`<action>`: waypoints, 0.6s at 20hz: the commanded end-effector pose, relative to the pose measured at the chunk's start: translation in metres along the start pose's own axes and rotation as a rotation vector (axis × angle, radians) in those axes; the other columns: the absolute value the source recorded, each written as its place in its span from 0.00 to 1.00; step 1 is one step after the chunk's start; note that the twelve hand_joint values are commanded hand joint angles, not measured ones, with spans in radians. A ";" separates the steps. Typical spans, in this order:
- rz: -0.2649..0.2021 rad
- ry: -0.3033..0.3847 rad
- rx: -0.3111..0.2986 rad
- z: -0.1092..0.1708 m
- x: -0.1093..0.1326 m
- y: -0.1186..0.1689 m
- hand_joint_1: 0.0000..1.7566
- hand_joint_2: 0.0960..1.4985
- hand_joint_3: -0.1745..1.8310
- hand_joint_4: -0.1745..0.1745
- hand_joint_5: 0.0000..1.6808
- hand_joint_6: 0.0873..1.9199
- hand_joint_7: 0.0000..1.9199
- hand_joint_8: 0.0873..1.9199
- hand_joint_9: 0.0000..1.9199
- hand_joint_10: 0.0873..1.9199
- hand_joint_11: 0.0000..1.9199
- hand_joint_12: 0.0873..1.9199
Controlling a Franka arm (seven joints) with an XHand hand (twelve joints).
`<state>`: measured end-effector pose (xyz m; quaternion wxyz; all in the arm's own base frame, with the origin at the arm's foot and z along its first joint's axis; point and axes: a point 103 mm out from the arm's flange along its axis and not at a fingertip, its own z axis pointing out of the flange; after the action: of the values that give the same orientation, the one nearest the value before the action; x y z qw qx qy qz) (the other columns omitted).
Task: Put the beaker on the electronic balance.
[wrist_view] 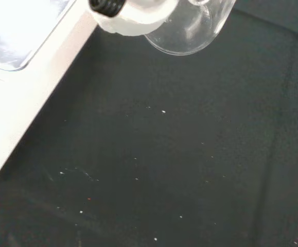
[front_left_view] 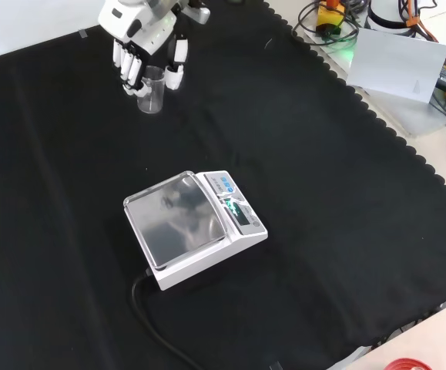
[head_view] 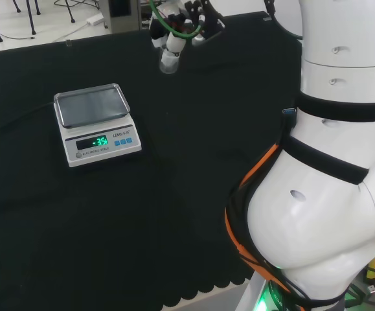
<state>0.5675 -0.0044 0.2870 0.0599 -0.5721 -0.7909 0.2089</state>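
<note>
Curled around the clear beaker [front_left_view: 151, 91], the hand [front_left_view: 142, 48] holds it upright at the far end of the black cloth [front_left_view: 307, 193], well apart from the electronic balance [front_left_view: 193, 226], whose bare pan awaits it

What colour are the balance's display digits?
Green, on the balance, clearest in the head view.

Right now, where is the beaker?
In the front view the beaker is at upper left, held in the hand, well behind the balance.
</note>
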 end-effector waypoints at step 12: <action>-0.131 -0.057 -0.012 -0.025 0.092 0.031 0.64 0.79 0.09 0.00 0.49 0.64 0.39 0.41 0.52 0.40 0.46 0.50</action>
<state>0.5727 0.0678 0.2903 0.0426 -0.5307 -0.8181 0.2176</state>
